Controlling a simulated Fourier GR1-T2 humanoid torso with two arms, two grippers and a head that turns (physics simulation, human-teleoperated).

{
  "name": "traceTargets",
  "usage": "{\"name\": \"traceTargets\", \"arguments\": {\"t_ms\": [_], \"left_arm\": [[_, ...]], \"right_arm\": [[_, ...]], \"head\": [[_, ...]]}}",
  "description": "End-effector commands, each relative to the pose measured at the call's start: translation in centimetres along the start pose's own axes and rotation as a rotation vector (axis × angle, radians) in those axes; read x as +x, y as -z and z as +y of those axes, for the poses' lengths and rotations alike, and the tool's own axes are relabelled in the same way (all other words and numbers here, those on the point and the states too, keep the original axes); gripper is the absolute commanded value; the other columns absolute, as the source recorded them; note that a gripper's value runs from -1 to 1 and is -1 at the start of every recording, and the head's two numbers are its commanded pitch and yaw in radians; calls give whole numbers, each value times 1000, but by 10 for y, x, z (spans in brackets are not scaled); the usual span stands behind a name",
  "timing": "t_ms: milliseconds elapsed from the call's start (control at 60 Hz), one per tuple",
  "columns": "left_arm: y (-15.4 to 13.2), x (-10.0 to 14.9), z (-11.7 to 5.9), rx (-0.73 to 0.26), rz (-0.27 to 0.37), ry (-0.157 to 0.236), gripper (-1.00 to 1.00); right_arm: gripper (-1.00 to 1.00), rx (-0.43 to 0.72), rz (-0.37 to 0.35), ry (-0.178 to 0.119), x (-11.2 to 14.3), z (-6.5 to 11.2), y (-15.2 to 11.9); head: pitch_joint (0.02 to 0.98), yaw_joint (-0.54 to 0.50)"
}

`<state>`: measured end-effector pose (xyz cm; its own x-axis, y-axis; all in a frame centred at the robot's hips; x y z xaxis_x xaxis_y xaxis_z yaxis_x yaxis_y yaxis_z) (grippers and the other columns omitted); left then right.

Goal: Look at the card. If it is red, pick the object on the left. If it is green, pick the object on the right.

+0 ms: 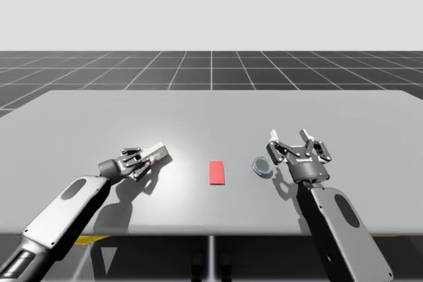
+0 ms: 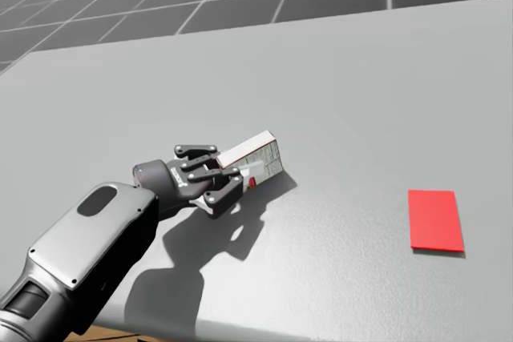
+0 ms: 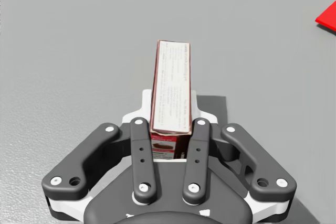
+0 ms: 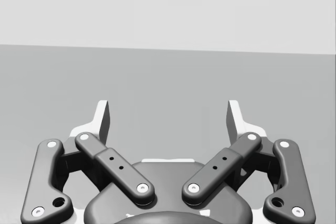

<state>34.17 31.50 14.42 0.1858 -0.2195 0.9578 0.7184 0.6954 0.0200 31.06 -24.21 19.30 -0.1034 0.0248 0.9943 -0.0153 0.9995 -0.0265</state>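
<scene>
Right, card (image 1: 217,172) is red, so the target is the left-hand object: the slim box (image 3: 170,95), pale long face with dark red edges.

Status:
- Left gripper (image 3: 169,129) is closed on the box. Both fingers press its two broad faces at the near end, and the rest of the box sticks straight out ahead of the fingers.
- The box is low over the counter (image 1: 211,117), with its shadow tight against it. Can't tell whether it is resting or just lifted.
- The card lies flat, well off to the side of that gripper and apart from the box.
- Right gripper (image 4: 169,116) is spread wide with nothing between the fingers. A small round blue-grey object (image 1: 262,166) sits just beside it on the card side, not touched.

Handling, my read:
- Looks like a thin cardboard carton, so probably light. Weight shouldn't be the issue.
- The walls will likely dent if squeezed hard across the broad faces. Keep force modest.
- The printed faces look smooth, so slip is possible.
- The grip is at one end, so the long free end acts as a lever. Expect droop or rotation in the fingers on a fast lift.
- A better hold would be nearer mid-length, or with the fingers deeper along the box.
- As gripped now, lift slowly and straight up, with no wrist swing.
</scene>
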Motion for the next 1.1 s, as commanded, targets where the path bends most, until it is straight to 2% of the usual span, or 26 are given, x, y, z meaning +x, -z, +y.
{"name": "traceTargets", "arguments": {"t_ms": [17, 117, 317, 500, 683, 750, 833, 950, 1100], "left_arm": [[-2, -7, -5, -67, 29, 13, 1000], [-3, -8, -7, -74, 31, 20, 1000], [-3, -12, -9, -77, 43, 31, 1000], [-2, -12, -13, -91, 53, 46, 1000], [-2, -5, -15, -81, 35, 56, 1000], [-3, 6, -16, -67, -1, 58, 1000], [-7, 26, -18, -52, -45, 78, 1000], [-11, 48, -19, -42, -72, 117, 1000], [-16, 85, -18, 3, -146, 142, 1000]], "right_arm": [[-1000, -1, -1, 0, 0, 0, 0], [-1000, -1, -2, 0, 1, 0, 0], [-1000, -3, -1, 0, 1, 0, -1], [-1000, -5, -1, 0, 0, -1, -1], [-1000, -6, -2, 1, 0, -1, -1], [-1000, -6, -2, 2, 0, -2, -1], [-1000, -6, -2, 2, 0, -2, 0], [-1000, -8, -2, 2, 0, -2, 0], [-1000, -15, -1, 10, 1, -3, 0]], "head": [[755, 340], [718, 341], [547, 355], [436, 364], [435, 366], [442, 367], [446, 368], [448, 371], [446, 371]]}}
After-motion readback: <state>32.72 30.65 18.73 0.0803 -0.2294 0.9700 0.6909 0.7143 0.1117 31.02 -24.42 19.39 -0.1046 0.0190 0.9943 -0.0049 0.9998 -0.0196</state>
